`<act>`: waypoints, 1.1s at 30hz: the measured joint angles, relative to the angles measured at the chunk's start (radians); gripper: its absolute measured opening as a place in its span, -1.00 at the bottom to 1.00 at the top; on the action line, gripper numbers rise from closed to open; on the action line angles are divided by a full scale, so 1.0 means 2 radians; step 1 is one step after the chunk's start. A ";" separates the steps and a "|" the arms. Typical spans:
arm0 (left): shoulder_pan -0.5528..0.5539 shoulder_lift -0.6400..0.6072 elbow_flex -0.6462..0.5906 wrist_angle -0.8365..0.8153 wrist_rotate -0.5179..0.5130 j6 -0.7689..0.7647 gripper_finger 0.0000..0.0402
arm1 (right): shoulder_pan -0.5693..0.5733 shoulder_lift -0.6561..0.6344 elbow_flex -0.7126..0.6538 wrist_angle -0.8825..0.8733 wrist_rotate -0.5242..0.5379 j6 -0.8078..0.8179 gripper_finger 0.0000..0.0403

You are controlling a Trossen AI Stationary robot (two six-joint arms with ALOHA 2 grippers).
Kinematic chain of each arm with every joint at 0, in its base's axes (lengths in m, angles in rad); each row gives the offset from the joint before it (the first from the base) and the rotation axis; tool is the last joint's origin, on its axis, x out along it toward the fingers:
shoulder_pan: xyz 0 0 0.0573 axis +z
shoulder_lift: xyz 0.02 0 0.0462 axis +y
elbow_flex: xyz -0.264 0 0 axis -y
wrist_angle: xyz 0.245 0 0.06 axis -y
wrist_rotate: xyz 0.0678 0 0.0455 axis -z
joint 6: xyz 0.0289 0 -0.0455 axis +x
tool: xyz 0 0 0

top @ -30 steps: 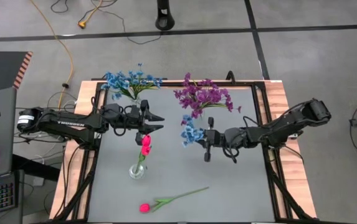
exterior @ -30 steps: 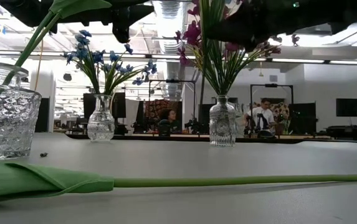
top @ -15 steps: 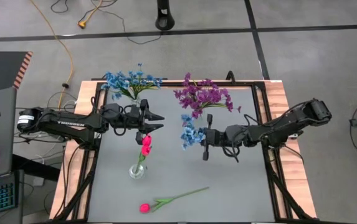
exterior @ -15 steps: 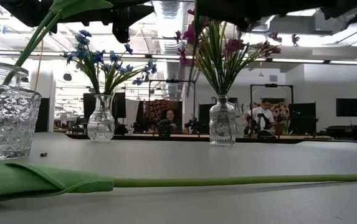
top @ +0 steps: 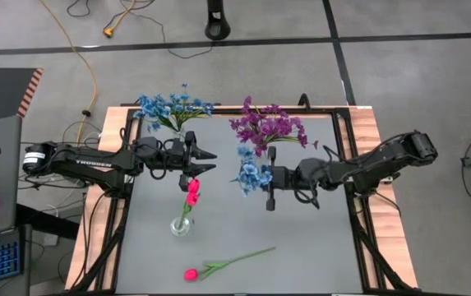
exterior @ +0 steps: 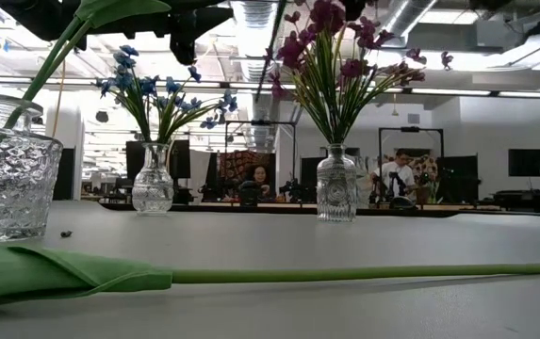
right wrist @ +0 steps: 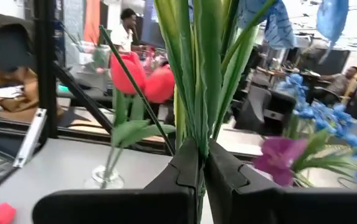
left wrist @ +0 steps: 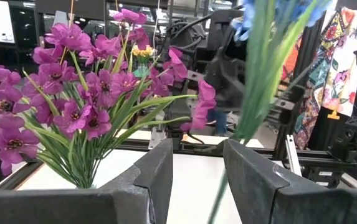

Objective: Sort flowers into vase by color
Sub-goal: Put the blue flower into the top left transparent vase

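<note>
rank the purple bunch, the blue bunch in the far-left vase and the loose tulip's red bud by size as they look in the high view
1. purple bunch
2. blue bunch, which looks close to the purple one, so their order is unsure
3. loose tulip's red bud, clearly the smallest

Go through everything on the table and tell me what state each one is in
Left gripper: open, empty, above the tulip vase.
Right gripper: shut on blue stem.
Blue vase: upright, filled.
Purple vase: upright, filled.
Tulip vase: holds two tulips.
Loose tulip: lying flat.
</note>
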 joint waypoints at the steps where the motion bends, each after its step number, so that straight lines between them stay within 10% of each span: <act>1: 0.000 0.000 0.000 0.000 0.000 0.000 -0.36 | 0.003 0.000 0.002 -0.001 0.000 0.000 -0.80; 19: 0.000 0.000 0.011 0.068 0.010 -0.002 -0.36 | -0.003 0.000 0.051 0.000 -0.001 -0.026 -0.80; 33: 0.000 0.001 0.161 -0.137 0.028 0.040 -0.36 | -0.038 0.000 0.074 -0.001 0.001 0.033 -0.80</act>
